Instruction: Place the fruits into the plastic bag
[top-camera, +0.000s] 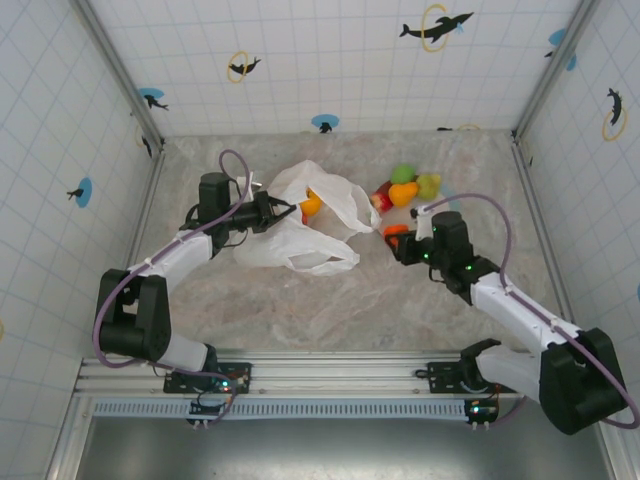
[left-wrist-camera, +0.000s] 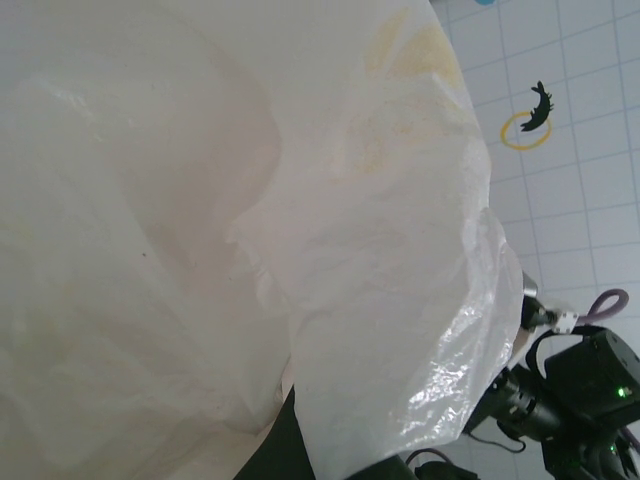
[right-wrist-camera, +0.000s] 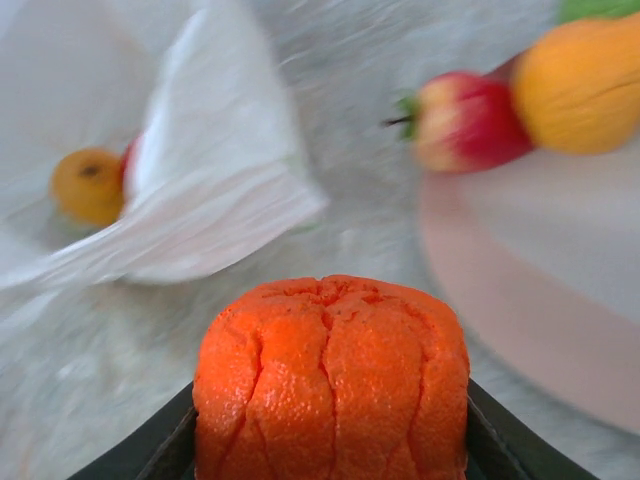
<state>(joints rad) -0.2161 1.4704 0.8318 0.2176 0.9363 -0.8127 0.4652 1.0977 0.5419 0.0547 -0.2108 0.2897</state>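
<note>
- Gripping an orange fruit (right-wrist-camera: 330, 380), my right gripper (top-camera: 398, 238) has a finger pressed to each side of it, just beside the plate (right-wrist-camera: 520, 310).
- Ahead and to that gripper's left lies the plastic bag (top-camera: 300, 235), its mouth open toward the gripper, with a yellow-orange fruit (right-wrist-camera: 88, 183) inside.
- Ahead and to its right, a red fruit (right-wrist-camera: 465, 120) and a yellow fruit (right-wrist-camera: 580, 80) sit on the plate.
- Bag film drapes over my left gripper (top-camera: 278, 212) at the bag's mouth; its jaws are closed.
</note>
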